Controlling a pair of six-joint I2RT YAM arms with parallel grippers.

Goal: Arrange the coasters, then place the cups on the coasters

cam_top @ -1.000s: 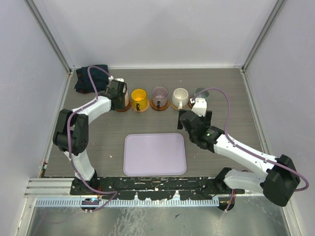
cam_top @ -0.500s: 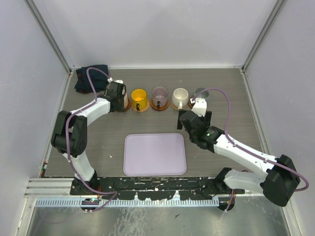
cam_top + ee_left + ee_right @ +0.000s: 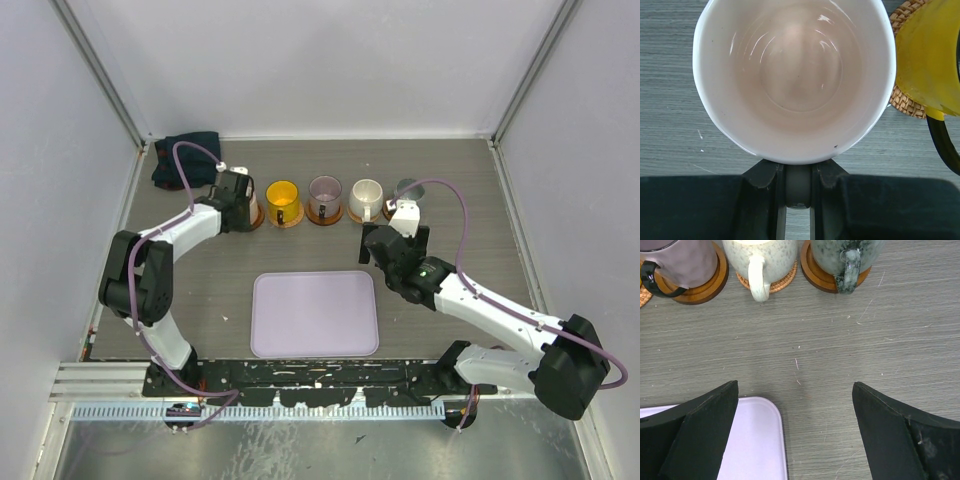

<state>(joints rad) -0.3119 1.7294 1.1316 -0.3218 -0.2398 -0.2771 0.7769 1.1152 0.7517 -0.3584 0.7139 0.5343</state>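
Note:
The pale pink cup fills the left wrist view, seen from above. My left gripper is shut on its handle, at the left end of the row. A brown coaster edge shows beside that cup; whether the cup rests on it is hidden. To its right, the yellow cup, purple cup, cream cup and grey-green cup each sit on a coaster. My right gripper hangs open over bare table, short of the cream cup.
A lavender tray lies in the middle near the arms, its corner under my right gripper. A dark cloth sits in the back left corner. Walls close in the table on three sides.
The left arm's elbow has swung slightly left while its gripper stays on the pink cup's handle at the row's left end. The right arm has not moved.

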